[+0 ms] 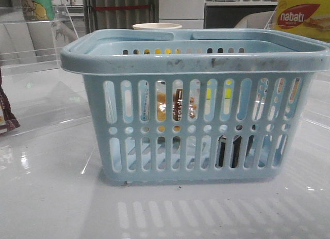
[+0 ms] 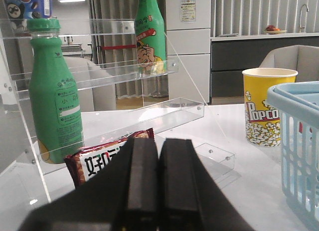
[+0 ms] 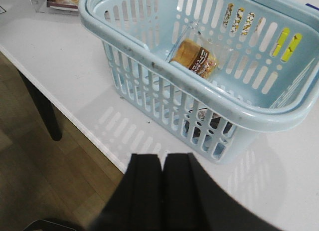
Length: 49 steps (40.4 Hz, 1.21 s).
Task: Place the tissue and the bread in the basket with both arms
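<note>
Gleaming white table (image 1: 46,197) — basket (image 1: 196,63) holding bread (image 3: 193,59).

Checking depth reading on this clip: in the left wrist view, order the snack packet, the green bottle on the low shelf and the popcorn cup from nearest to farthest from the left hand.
1. Snack packet: just behind the shut left hand.
2. Green bottle: farther back, on the clear shelf.
3. Popcorn cup: farthest, beside the basket.

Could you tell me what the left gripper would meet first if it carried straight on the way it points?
Probably the maroon snack packet lying just past the shut left gripper, with the clear acrylic shelf behind it; depth is hard to judge.
</note>
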{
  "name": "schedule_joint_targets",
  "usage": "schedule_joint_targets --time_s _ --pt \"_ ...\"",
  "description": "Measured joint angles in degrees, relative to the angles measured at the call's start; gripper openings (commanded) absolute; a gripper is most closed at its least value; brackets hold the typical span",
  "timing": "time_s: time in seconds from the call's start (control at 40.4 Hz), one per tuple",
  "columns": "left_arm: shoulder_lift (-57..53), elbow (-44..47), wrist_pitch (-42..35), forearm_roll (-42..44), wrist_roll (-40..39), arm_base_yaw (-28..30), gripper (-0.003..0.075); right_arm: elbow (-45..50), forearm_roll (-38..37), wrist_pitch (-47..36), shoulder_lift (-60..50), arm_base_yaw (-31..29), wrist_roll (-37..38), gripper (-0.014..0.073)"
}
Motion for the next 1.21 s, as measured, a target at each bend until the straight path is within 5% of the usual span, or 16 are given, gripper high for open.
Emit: schedule_joint_targets --time_s 0.717,0.989,1.212 --pt "0.0 0.0 -0.1 -0.1 0.0 0.0 0.0092 3.4 0.0 -0.1 -5.1 -2.6 0.0 0.0056" --pt "0.0 0.0 -0.1 -0.1 0.0 0.0 0.0092 20.3 -2.4 -17.6 -18.2 -17.3 0.0 0.0056" --pt "0.0 0.0 -0.2 -0.1 0.0 0.0 0.0092 34.9 -2.5 -31.9 -25.8 -21.5 0.0 0.0056"
